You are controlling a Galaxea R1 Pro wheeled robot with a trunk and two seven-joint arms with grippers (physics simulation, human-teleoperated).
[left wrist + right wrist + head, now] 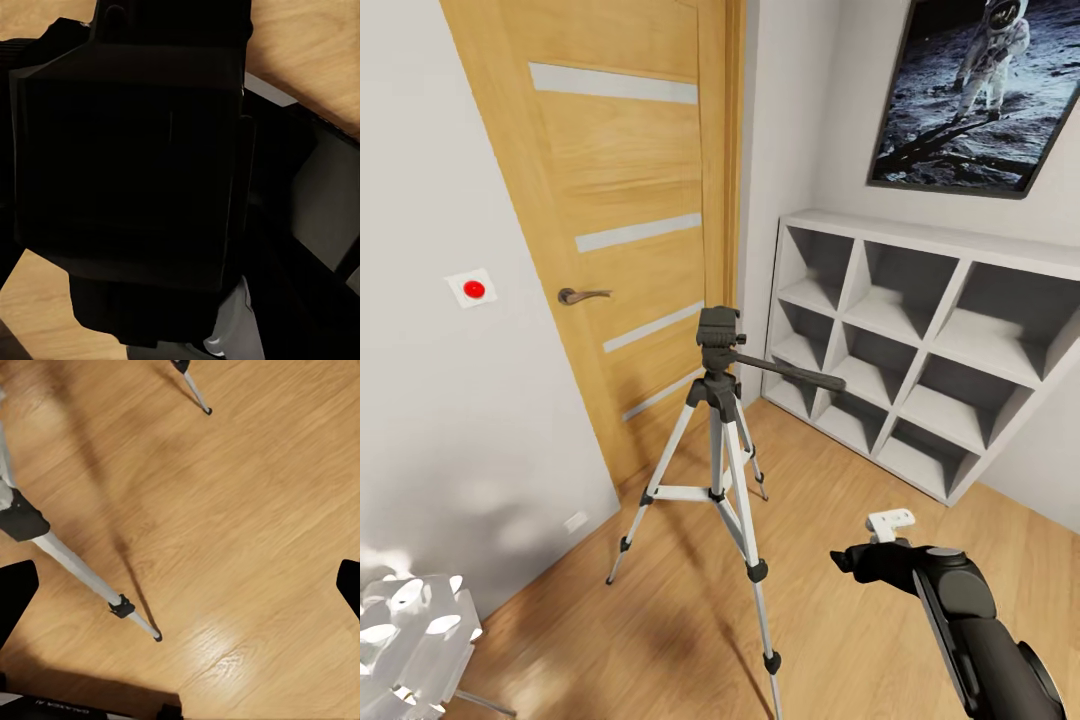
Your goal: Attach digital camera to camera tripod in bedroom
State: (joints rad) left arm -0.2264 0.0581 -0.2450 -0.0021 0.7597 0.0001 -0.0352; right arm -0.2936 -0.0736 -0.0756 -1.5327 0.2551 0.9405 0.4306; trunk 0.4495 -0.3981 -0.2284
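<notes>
Tripod [722, 420] stands by door [620, 200], head bare. Right gripper [180, 585] spread over floor [247, 510]. Left gripper state: can't tell, view dark.

Head view looks down at the tripod [722, 420]; right wrist view shares its legs from above.

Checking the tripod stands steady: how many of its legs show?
3. On the tripod: one leg slants toward the door, one runs back toward the shelf, one comes forward toward the robot; its foot is nearly out of view.
</notes>
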